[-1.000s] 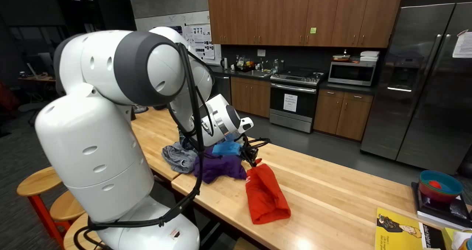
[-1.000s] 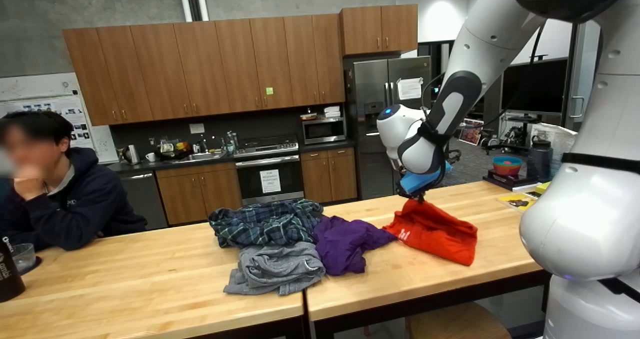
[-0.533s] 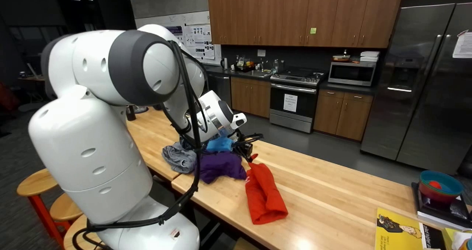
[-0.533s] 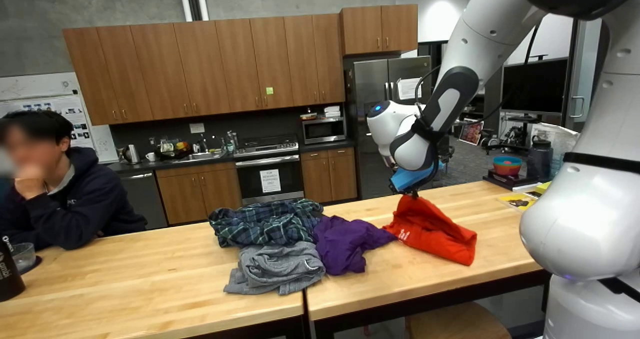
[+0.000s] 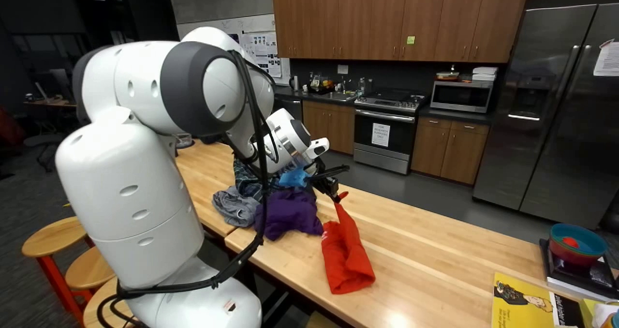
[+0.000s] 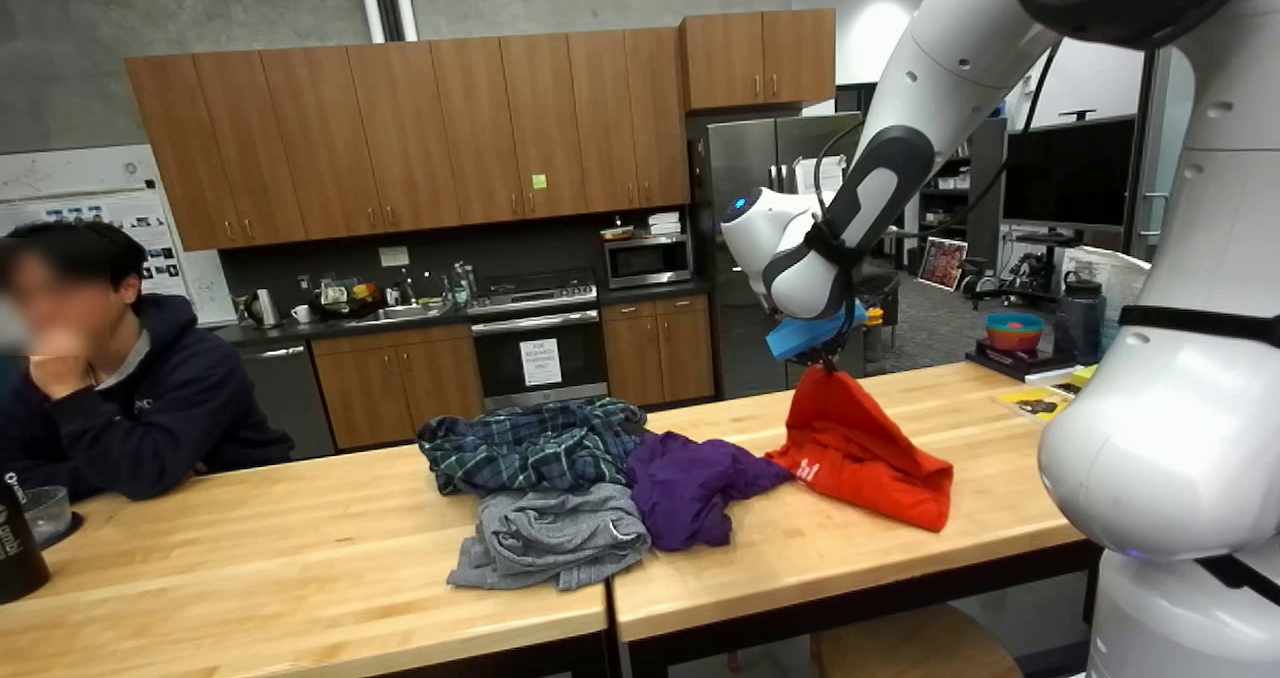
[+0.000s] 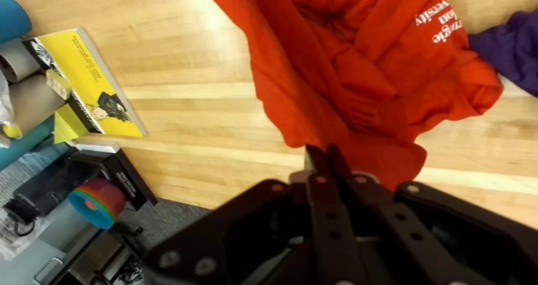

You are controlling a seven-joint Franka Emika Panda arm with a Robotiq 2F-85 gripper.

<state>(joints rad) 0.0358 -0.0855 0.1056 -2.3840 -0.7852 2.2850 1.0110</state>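
A raised fold of the white-lettered red garment [image 6: 850, 458] is pinched in the gripper [image 7: 323, 151], whose fingers are drawn tight together; how much fabric is caught can hardly be told, as the fingertips are dark and blurred in the wrist view. In both exterior views the fold is held up in a peak above the wooden table [image 6: 300, 568], while the lower part of the garment is spread across it. In an exterior view, a purple garment [image 6: 690, 488] is seen just to the left of the red one, and farther left a plaid garment [image 6: 530, 448] is placed on the far side and a gray garment [image 6: 560, 538] on the near side, all three bunched together. A person [image 6: 170, 408] in dark clothing is seen at the left, along the far edge. Toward the right end of the table, a yellow book [image 5: 517, 304] is laid on the near side, and nested bowls [image 6: 1014, 334] are set on a flat black object [image 6: 1015, 361] farther off
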